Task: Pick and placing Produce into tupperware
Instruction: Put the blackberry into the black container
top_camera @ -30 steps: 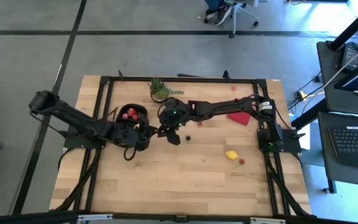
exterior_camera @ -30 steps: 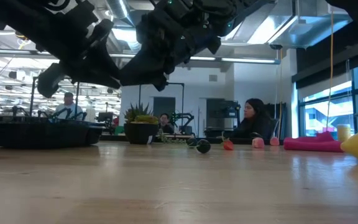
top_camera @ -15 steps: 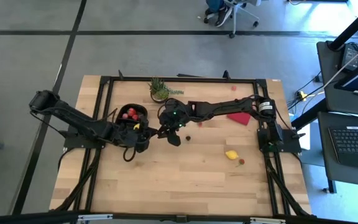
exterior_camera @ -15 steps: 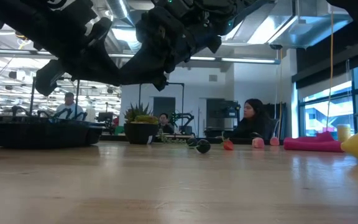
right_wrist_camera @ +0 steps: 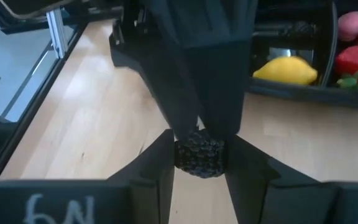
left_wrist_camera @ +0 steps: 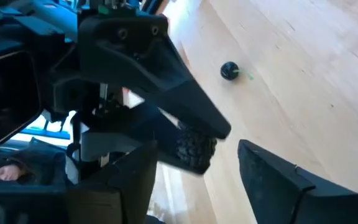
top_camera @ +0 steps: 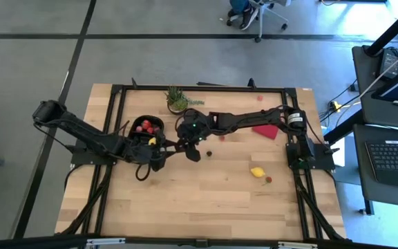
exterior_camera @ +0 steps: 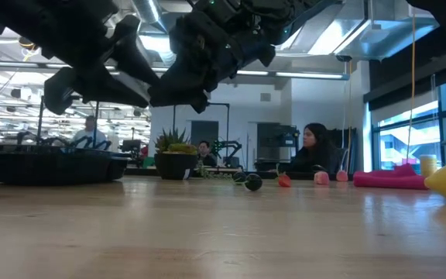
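- Left gripper (top_camera: 159,156) has spread its fingers beside the tupperware (top_camera: 138,137), blackberry handed over.
- Right gripper (right_wrist_camera: 199,163) pinches a blackberry (right_wrist_camera: 199,155); several pieces remain on the tabletop (top_camera: 206,200).

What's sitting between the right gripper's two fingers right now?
A small dark bumpy berry sits pinched between the right gripper's fingers, just short of the black plastic container; the right wrist view shows it.

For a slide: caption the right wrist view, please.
Right gripper shut on a dark berry, near the black tupperware holding a lemon and strawberries.
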{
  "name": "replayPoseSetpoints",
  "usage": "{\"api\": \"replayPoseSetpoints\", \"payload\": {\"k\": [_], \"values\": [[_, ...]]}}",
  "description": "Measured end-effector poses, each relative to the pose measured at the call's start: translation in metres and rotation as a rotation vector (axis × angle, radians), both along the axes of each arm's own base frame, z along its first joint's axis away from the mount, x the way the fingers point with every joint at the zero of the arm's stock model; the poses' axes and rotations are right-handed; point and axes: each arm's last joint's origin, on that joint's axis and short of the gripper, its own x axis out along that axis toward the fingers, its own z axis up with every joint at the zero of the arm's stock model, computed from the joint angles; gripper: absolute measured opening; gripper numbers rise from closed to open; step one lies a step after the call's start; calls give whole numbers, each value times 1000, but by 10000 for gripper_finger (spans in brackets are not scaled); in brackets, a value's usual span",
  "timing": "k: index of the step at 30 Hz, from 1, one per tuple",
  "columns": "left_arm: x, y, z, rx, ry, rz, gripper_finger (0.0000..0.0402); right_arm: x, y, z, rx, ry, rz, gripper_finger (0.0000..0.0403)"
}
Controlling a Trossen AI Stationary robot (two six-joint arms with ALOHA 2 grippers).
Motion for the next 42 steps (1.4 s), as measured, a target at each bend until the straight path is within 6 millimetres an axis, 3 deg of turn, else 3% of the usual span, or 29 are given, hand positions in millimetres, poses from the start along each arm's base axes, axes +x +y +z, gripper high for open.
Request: {"api": "replayPoseSetpoints", "payload": {"k": [16, 22, 28, 37, 42], "values": [[1, -1, 0, -153, -52, 34, 221, 2, 0, 3, 3, -39, 3, 116], [1, -1, 1, -101, -42, 21, 219, 4, 1, 6, 50, -71, 29, 116], [3, 0, 7, -74, -112, 57, 187, 4, 1, 7, 59, -80, 29, 116], [3, -1, 7, 15, -80, 18, 96, 4, 1, 8, 77, -81, 38, 115], [3, -1, 7, 15, -77, 18, 93, 4, 1, 8, 83, -81, 39, 114]]}}
